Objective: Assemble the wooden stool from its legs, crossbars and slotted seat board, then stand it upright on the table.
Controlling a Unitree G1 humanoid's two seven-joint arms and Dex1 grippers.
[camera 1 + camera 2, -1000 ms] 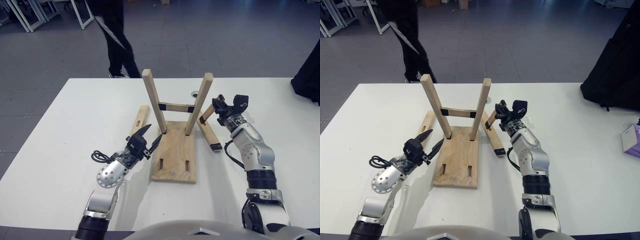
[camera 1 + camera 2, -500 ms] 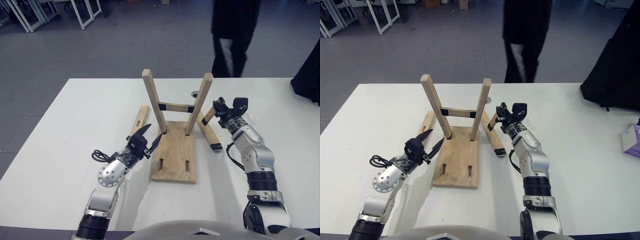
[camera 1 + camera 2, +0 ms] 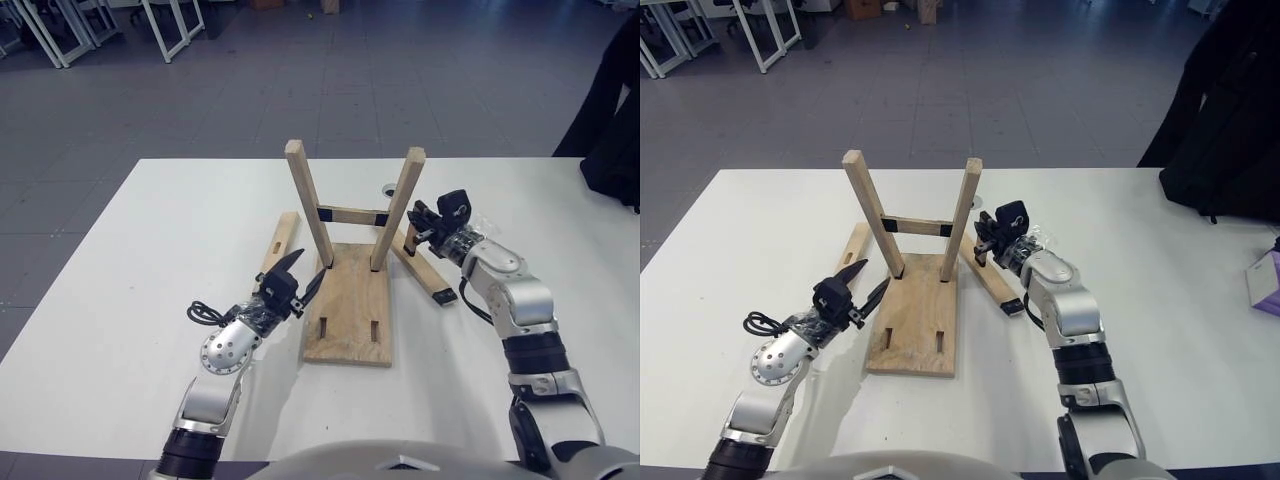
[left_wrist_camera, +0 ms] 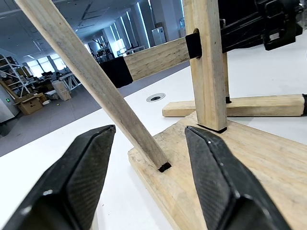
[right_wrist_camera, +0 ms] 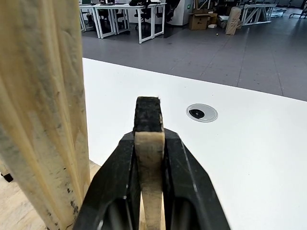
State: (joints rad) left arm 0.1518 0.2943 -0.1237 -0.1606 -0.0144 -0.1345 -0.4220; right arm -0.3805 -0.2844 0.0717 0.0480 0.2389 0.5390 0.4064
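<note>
The slotted seat board (image 3: 350,322) lies flat on the white table (image 3: 150,250). Two legs (image 3: 308,205) (image 3: 397,208) stand in its far slots, joined by a crossbar (image 3: 352,215). My left gripper (image 3: 303,272) is open at the board's left edge, its fingers both left of the left leg's foot (image 4: 144,143). My right gripper (image 3: 420,220) is shut on the black-tipped short crossbar (image 5: 148,143) of a loose leg (image 3: 430,278) lying right of the board, close beside the upright right leg (image 5: 43,110). Another loose leg (image 3: 281,240) lies left of the board.
A round cable hole (image 3: 390,187) sits in the table behind the stool parts. Bare table stretches to the left and right of the board. A dark bag (image 3: 1230,140) stands past the table's right far corner.
My right gripper has moved left, up to the upright right leg, carrying the crossbar end; the loose leg on the table has shifted with it. The left arm has barely moved.
</note>
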